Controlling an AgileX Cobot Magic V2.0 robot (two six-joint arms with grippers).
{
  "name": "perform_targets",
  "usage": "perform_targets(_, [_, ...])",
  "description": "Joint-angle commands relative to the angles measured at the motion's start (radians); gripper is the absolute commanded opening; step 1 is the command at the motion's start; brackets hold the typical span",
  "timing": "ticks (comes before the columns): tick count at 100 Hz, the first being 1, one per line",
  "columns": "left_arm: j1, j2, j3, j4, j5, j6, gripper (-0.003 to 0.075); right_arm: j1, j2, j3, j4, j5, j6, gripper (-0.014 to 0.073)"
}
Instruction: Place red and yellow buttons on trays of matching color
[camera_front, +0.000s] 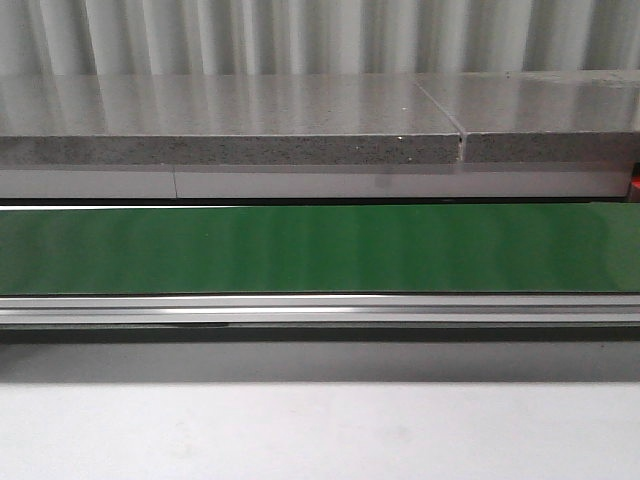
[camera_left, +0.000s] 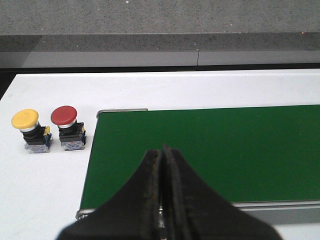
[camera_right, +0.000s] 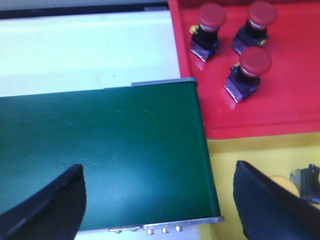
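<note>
In the left wrist view a yellow button (camera_left: 26, 121) and a red button (camera_left: 65, 118) stand upright side by side on the white table, off the end of the green belt (camera_left: 210, 150). My left gripper (camera_left: 162, 150) is shut and empty, hanging over the belt to the right of them. In the right wrist view a red tray (camera_right: 280, 95) holds three red buttons (camera_right: 255, 64). Below it lies a yellow tray (camera_right: 250, 150) with a yellow button (camera_right: 285, 185) partly hidden behind one finger. My right gripper (camera_right: 159, 182) is open over the belt's end (camera_right: 125, 150).
The front view shows only the green belt (camera_front: 320, 248), its metal rail (camera_front: 320, 308), a grey stone ledge (camera_front: 230, 135) behind and white table (camera_front: 320, 430) in front. No arm appears there.
</note>
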Motion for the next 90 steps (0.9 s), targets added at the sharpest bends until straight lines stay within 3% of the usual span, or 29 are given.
perform_targets(1, [-0.005, 0.001, -0.028, -0.017, -0.073, 0.003, -0.002, 0.028, -0.084, -0.032, -0.005, -0.057, -0.032, 0.0591])
perform_targets(49, [-0.005, 0.001, -0.028, -0.017, -0.073, 0.003, -0.002, 0.041, -0.461, 0.098, -0.005, 0.021, -0.055, 0.0567])
perform_targets(63, [-0.005, 0.001, -0.028, -0.017, -0.073, 0.003, -0.002, 0.041, -0.512, 0.155, -0.005, 0.019, -0.055, 0.0396])
perform_targets(90, [-0.005, 0.001, -0.028, -0.017, -0.073, 0.003, -0.002, 0.041, -0.517, 0.19, -0.005, 0.01, -0.055, -0.004])
